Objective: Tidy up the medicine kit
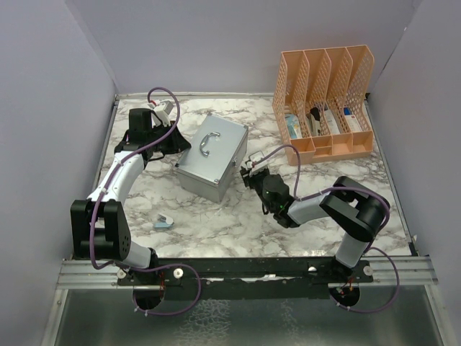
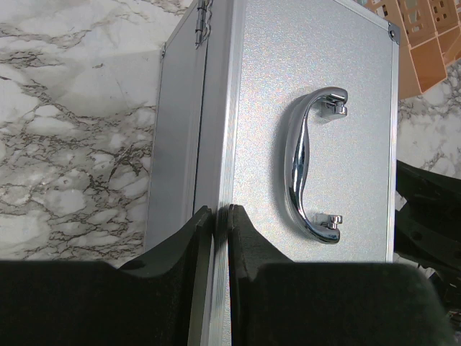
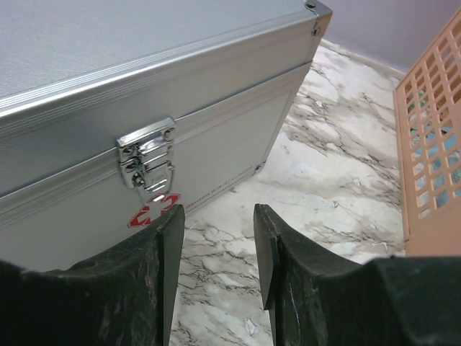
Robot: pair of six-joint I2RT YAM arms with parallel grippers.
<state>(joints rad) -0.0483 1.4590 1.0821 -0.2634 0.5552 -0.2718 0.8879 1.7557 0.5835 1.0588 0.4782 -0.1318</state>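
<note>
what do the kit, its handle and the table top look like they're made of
Kit: looks like aluminium or similar metal, matte pebbled panels with ribbed bright edging.
Handle: polished chrome-like metal, going by its mirror reflections.
Table: marble-look top, white with grey veins; real stone or a print, cannot tell.

Robot lab cell: plain walls (image 1: 216,43), alu rail (image 1: 86,272).
</note>
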